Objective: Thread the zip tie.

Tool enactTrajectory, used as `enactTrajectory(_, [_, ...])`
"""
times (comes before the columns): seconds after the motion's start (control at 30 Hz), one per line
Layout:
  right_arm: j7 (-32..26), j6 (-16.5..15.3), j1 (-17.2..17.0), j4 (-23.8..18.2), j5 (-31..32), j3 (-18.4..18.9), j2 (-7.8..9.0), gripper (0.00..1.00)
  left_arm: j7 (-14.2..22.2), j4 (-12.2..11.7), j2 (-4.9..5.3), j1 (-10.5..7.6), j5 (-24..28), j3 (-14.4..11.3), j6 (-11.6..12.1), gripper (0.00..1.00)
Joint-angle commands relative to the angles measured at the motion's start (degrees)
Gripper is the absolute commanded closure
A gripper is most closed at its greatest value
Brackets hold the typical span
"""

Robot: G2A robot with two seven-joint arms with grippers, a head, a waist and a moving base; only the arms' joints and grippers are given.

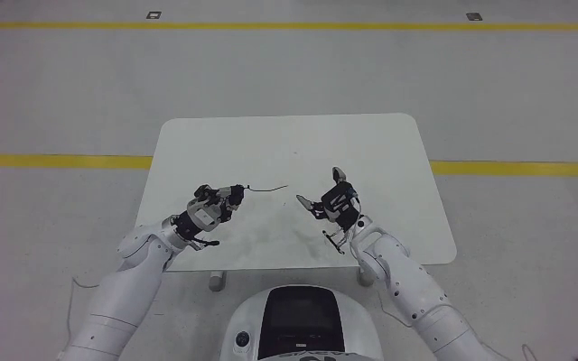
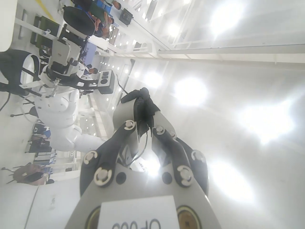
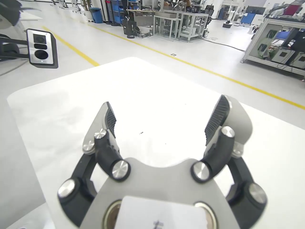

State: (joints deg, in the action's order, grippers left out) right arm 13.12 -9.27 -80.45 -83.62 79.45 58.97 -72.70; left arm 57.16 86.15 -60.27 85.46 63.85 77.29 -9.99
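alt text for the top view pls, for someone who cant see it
From above, the left gripper pinches one end of a thin black zip tie, whose free end points toward the open, empty right gripper a short gap away. Both grippers are over a white table.

No text fully readable. Left label (image 2: 137, 212), white, on left gripper (image 2: 143, 106) base: dark characters upside down, cut off at frame edge. Right label (image 3: 162, 215), white, on right gripper (image 3: 165, 103) base: fragment of one dark mark. Yellow floor lines (image 1: 289, 25) plain, unlettered.
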Motion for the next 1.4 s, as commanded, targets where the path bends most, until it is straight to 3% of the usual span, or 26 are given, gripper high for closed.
enactTrajectory(0.0, [0.0,0.0,0.0,-0.1,0.0,0.0,0.00,0.00,0.0,0.0,0.00,0.00,0.0,0.0,0.0,1.00])
enactTrajectory(0.13, [-1.2,0.1,0.1,0.4,-0.3,0.3,-0.06,0.00,-0.6,0.3,-0.09,0.40,2.0,0.0,-0.7,1.00])
enactTrajectory(0.2, [-0.6,-0.1,-0.2,0.5,-3.6,0.5,-0.29,0.00,-0.2,0.3,0.01,0.69,2.0,0.5,-0.8,1.00])
enactTrajectory(0.23, [-0.4,0.0,-0.3,0.7,-4.5,0.8,-0.33,0.00,-0.5,0.3,0.07,0.83,1.4,0.9,0.2,1.00])
enactTrajectory(1.37, [-0.4,0.0,-0.3,0.7,-4.5,0.8,-0.33,0.00,-0.5,0.3,0.07,0.83,1.4,0.9,0.2,1.00])
